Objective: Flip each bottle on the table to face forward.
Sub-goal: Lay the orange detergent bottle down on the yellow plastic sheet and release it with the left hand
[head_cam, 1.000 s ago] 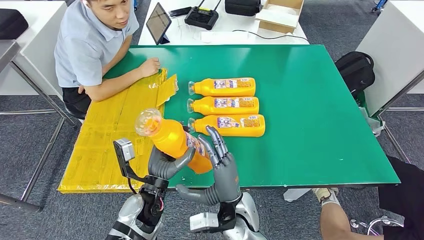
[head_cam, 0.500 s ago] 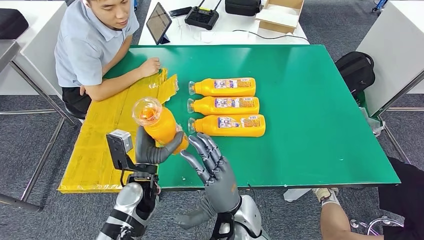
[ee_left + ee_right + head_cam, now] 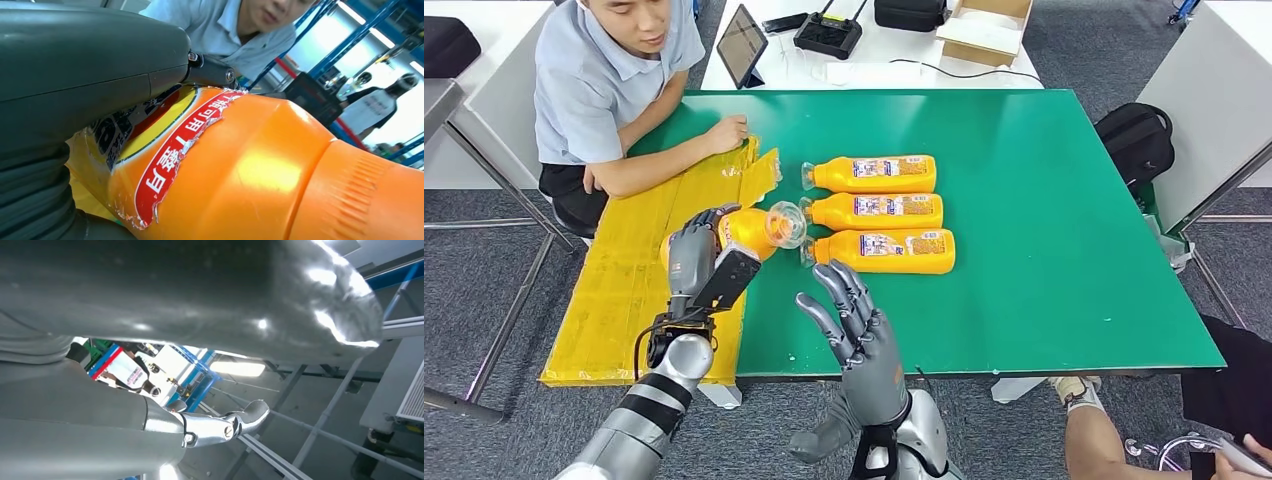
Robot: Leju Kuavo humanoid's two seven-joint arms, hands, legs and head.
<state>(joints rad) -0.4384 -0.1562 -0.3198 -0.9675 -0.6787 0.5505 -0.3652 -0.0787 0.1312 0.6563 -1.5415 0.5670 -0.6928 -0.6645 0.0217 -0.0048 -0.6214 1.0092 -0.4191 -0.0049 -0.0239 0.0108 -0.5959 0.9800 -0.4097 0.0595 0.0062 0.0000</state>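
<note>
**Held bottle near the row: risk of knocking the laid bottles**

State. Left robot hand [image 3: 692, 250] grasps the held bottle [image 3: 749, 226], fingers wrapped round the labelled body; the left wrist view shows the label [image 3: 170, 165] torn at its edge under the thumb. The bottle is in the air, roughly level, clear cap end [image 3: 785, 223] pointing away from the hand toward the row. Right robot hand [image 3: 856, 330] is released, fingers spread and raised, holding nothing, just beside the near edge of the surface [image 3: 1044, 240].

Task things. Three bottles [image 3: 872, 211] lie side by side on the surface, beyond and to the right of the left hand, caps toward it, labels up.

Risks (judgement).
- The held cap is well above the caps of the middle and near row bottles. Lowering it there would likely push them out of line or roll them.
- The body looks smooth and the label is peeling; the grip could slip as the wrist turns, dropping the bottle onto the row or off the edge.
- Whether the label will face up once set down cannot be told yet.

Around. Yellow cardboard [image 3: 639, 290] lies under the left hand, overhanging the surface. A person [image 3: 614, 90] sits beyond that hand, forearm on the surface near the cardboard; reach in that direction is crowded. The right hand stands near the free spot in front of the row.
</note>
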